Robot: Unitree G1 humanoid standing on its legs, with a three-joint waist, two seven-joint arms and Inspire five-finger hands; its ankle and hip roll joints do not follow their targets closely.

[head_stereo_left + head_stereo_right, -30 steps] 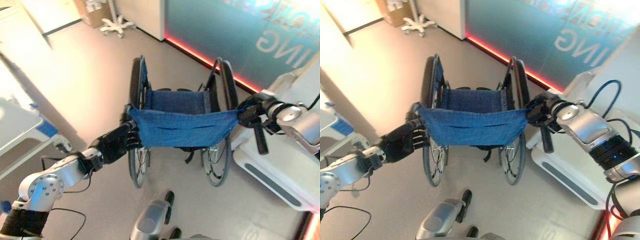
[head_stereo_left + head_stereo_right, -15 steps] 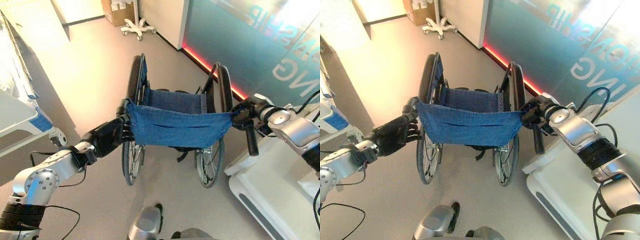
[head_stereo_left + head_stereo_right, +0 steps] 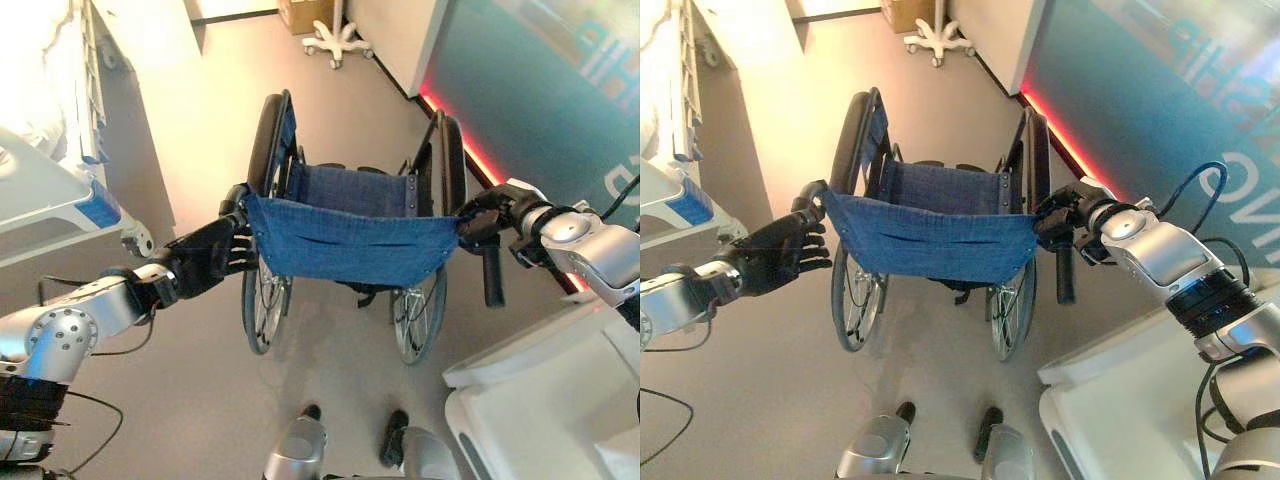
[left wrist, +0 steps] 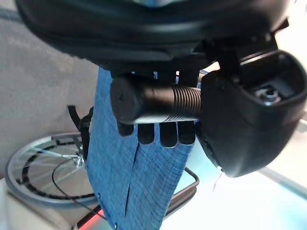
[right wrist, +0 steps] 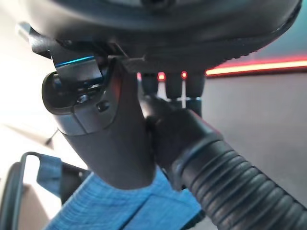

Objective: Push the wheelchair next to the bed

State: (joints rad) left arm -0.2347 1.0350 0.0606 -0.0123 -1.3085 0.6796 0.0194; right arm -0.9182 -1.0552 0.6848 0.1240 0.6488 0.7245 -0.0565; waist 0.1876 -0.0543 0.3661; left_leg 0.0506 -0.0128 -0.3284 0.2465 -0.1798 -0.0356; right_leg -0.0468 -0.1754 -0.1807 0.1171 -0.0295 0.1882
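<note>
On the far left stands the bed [image 3: 60, 195], white with a blue corner, and a stretch of bare floor lies between it and the wheelchair [image 3: 350, 240], which sits in the middle of the room right in front of the robot. The left hand [image 3: 215, 258] has its fingers curled round the left push handle [image 4: 153, 103], a dark ribbed grip at the top of the chair's back. That looks like the right place to hold, because the back is only soft blue cloth [image 3: 925, 238] that would sag if pushed. The chair looks fairly heavy, but it should roll easily on its two big thin wheels over the smooth floor. It may turn to one side if one hand pushes harder than the other. The frame is black metal and stiff, and the seat is the same blue cloth as the back. On the right, the right hand [image 3: 1060, 222] is wrapped round the right push handle [image 5: 225, 177], another dark ribbed grip. Close on the far right is a big white piece of equipment [image 3: 540, 390].
</note>
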